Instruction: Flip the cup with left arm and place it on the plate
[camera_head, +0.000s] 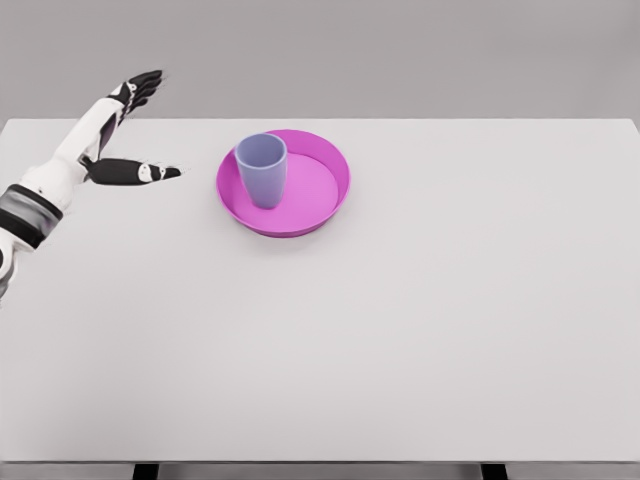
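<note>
A pale blue-grey cup (262, 169) stands upright, mouth up, inside the left part of a magenta plate (320, 190) on the white table. My left hand (140, 130) is well to the left of the plate, above the table's far left. Its fingers (138, 90) are stretched out and its thumb (150, 172) points toward the plate. It holds nothing and is clear of the cup. The right arm does not appear in the head view.
The white table (400, 330) fills most of the view, with its far edge just behind the plate. Only the plate and the cup stand on it.
</note>
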